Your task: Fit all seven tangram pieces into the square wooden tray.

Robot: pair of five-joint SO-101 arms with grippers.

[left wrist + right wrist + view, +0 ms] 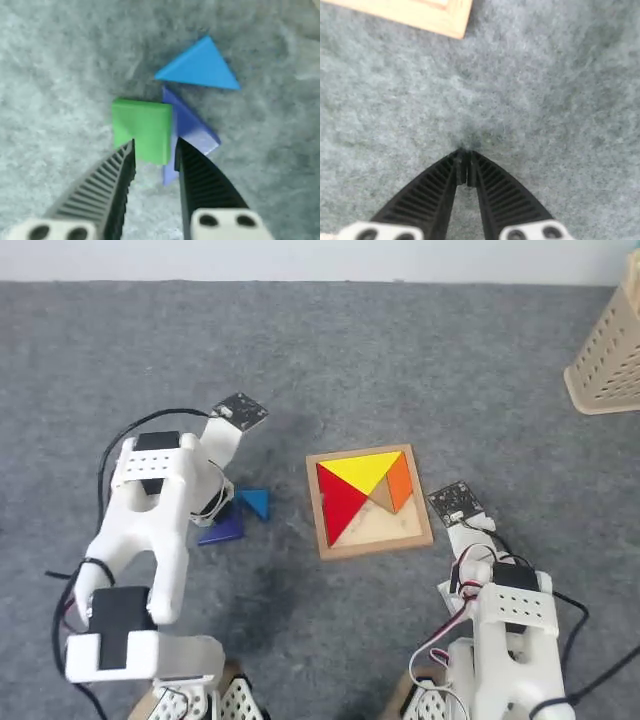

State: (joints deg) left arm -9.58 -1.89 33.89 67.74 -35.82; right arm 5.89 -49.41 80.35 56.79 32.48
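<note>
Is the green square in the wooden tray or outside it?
Outside: the green square lies on the grey carpet, next to the blue triangle.

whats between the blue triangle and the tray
Nothing. In the high view, the stretch of grey mat between the blue triangle and the tray is bare.

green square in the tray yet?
No, the green square lies on the grey carpet beside the blue triangle, under the left gripper, outside the wooden tray.
</note>
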